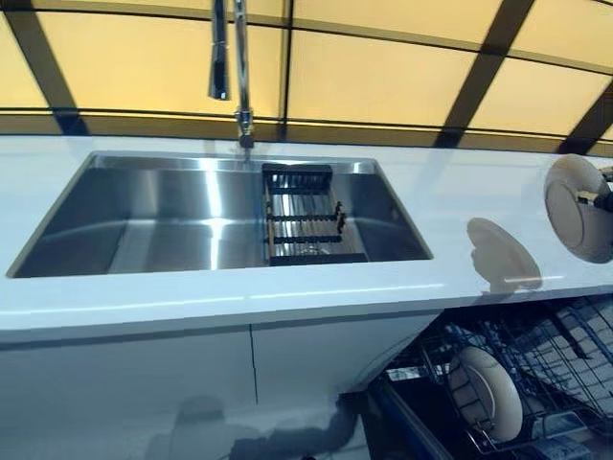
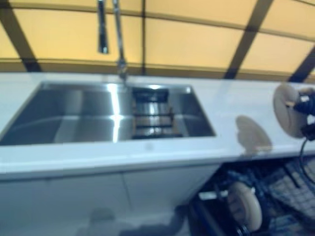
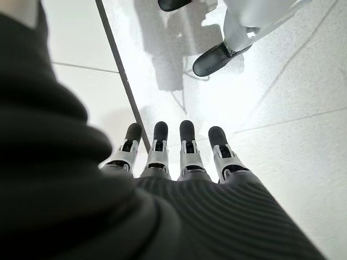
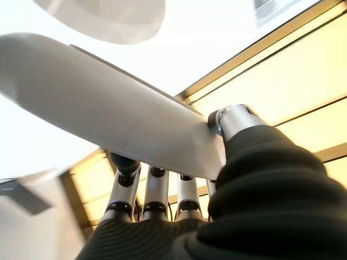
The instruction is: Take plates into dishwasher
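Note:
My right hand is at the right edge, above the white counter, shut on a cream plate held on edge. In the right wrist view the plate lies between my thumb and the fingers under it. Another cream plate stands upright in the rack of the open dishwasher below the counter at lower right. My left hand shows only in the left wrist view, fingers straight, hanging over the pale floor, holding nothing.
A steel sink is set into the counter, with a dark drying rack in its right part and a tap behind it. White cabinet doors lie below. A yellow panelled wall runs behind.

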Tool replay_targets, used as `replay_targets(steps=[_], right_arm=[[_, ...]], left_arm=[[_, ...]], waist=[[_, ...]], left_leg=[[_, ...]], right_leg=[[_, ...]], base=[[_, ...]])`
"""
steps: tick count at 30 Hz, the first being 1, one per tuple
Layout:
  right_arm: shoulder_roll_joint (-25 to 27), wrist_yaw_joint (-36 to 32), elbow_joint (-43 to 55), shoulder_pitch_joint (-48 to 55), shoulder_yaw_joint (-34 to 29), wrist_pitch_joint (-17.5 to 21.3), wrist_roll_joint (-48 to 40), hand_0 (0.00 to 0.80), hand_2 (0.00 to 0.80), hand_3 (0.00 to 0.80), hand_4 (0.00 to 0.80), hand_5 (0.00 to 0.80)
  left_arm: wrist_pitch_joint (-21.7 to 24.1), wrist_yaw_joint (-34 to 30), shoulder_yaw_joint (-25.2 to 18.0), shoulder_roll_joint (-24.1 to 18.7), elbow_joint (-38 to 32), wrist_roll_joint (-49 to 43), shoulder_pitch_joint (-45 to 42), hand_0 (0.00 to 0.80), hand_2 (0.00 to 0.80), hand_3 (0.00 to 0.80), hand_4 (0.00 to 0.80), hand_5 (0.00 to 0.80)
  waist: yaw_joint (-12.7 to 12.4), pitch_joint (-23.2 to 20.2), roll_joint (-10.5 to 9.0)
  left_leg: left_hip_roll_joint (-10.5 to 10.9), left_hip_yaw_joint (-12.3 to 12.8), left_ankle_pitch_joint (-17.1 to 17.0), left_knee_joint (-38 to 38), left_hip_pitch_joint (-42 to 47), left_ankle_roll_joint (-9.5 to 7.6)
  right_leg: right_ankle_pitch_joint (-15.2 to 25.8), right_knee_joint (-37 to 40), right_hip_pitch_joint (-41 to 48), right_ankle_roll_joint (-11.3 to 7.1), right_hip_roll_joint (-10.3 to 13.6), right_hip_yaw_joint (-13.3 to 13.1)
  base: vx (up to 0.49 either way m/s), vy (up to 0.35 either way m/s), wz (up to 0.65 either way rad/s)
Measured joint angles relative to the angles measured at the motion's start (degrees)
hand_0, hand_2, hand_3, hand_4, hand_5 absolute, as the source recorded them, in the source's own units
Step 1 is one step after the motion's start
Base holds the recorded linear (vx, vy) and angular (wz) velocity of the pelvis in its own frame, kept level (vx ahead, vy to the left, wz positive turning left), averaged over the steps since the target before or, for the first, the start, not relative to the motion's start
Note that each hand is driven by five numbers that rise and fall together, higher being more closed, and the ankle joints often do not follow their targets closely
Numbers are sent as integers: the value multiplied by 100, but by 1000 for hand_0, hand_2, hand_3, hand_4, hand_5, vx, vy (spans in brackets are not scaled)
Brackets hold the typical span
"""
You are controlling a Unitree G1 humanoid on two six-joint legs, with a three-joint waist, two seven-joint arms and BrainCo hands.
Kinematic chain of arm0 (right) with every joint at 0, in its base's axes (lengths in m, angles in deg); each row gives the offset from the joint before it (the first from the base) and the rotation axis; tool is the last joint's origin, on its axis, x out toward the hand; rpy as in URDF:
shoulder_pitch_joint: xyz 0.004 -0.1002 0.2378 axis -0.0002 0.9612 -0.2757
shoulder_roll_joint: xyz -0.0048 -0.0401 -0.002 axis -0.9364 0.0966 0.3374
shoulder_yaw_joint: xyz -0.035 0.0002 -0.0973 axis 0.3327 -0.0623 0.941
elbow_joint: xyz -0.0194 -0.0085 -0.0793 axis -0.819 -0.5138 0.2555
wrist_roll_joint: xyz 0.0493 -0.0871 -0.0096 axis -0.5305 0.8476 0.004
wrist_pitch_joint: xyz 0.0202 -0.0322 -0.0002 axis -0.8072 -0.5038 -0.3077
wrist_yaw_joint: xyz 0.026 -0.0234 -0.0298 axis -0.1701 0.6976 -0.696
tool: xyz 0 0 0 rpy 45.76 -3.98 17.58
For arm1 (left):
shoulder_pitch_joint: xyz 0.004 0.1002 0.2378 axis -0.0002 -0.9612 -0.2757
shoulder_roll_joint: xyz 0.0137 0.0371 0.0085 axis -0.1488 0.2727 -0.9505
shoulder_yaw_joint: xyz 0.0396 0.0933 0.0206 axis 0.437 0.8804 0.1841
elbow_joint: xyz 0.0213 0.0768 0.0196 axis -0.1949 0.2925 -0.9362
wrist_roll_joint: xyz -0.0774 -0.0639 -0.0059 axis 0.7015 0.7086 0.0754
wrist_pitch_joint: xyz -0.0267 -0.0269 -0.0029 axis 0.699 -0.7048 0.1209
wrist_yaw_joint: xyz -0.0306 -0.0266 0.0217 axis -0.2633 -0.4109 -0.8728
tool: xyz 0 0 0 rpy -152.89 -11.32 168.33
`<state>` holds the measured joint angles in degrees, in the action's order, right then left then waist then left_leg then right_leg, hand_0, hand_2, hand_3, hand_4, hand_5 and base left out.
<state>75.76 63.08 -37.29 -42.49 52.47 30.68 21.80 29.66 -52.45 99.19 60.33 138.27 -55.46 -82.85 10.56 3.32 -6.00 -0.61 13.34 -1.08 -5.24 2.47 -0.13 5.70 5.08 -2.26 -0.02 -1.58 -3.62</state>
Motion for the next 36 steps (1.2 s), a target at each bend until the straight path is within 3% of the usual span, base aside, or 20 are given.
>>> replay_targets(steps=[9, 14, 17, 22, 36], right_arm=[[0, -121, -169, 1289, -1041, 105, -119, 800, 800, 800, 800, 800], [-54, -430, -150, 1786, -1103, 181, -166, 800, 800, 800, 800, 800], [-79, -612, -132, 1984, -1107, 214, -168, 800, 800, 800, 800, 800], [-577, -691, -71, 2162, -1115, 317, -161, 800, 800, 800, 800, 800], [-1397, -549, 528, 2183, -992, 176, 32, 800, 800, 800, 800, 800]], left_arm=[[-13, -74, 7, -20, 104, -220, -3, 0, 0, 0, 0, 0], [-13, -118, 7, -21, 114, -222, 13, 0, 0, 0, 0, 0], [-12, -121, 7, -23, 113, -223, 6, 0, 0, 0, 0, 0], [0, -124, 11, -22, 97, -222, 41, 0, 0, 0, 0, 0], [12, -167, 11, -24, -137, -216, 223, 0, 0, 0, 0, 0]], waist=[[277, -76, 140], [289, -70, 176], [421, -66, 246], [451, -44, 288], [450, 580, 821]], left_leg=[[-40, 116, 26, -1, 9, 36], [-65, 238, 90, -8, 87, 60], [-67, 236, 95, -6, 82, 60], [-68, 255, 95, -7, 59, 60], [-38, 237, 58, 3, -214, 63]], right_leg=[[-1, 7, -45, 1, -34, -51], [0, 9, -36, 3, -33, -40], [-1, 8, -39, 5, -34, -34], [-3, 9, -69, 6, -37, -41], [22, 7, -333, 31, -9, 14]], base=[[-16, -81, -7], [19, -46, -14], [-15, -61, -1], [-52, -56, -2], [-65, -51, 0]])
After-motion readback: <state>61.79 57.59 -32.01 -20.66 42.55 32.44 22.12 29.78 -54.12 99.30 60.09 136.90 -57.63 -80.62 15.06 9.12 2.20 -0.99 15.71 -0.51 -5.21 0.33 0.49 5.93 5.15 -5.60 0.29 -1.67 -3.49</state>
